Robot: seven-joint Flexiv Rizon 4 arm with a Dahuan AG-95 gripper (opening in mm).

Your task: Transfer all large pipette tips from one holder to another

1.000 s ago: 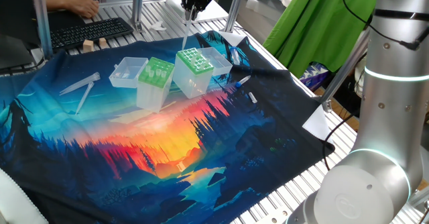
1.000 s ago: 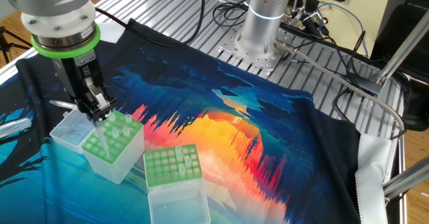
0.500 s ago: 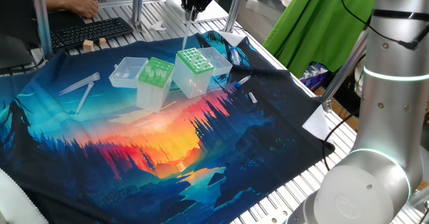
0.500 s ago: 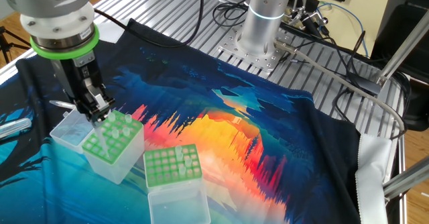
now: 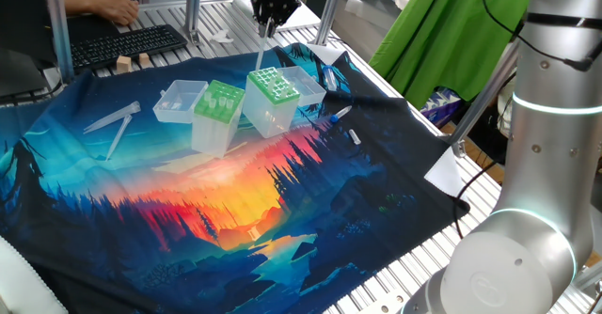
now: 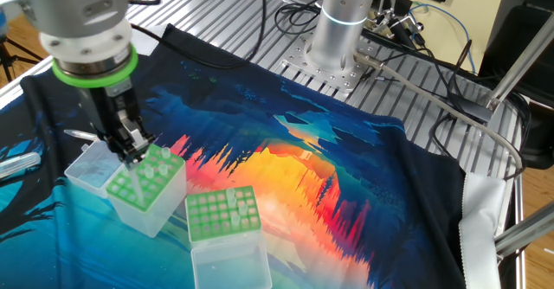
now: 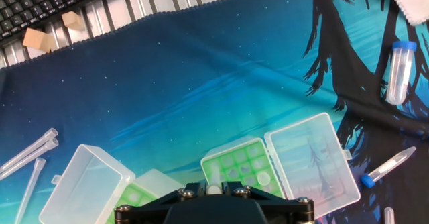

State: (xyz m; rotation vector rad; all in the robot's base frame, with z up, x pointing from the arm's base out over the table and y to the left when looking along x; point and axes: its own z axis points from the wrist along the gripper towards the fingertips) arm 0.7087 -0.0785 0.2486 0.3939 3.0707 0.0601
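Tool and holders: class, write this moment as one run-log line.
tool: shut on large pipette tip | position: above dotted-top holder | plain-top holder: beside it, lid open

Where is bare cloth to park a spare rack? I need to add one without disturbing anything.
The wide orange-and-blue stretch of cloth in front of the light-green holder and dotted holder is bare. Around them it is crowded: loose pipettes on one side, capped tubes on the other.
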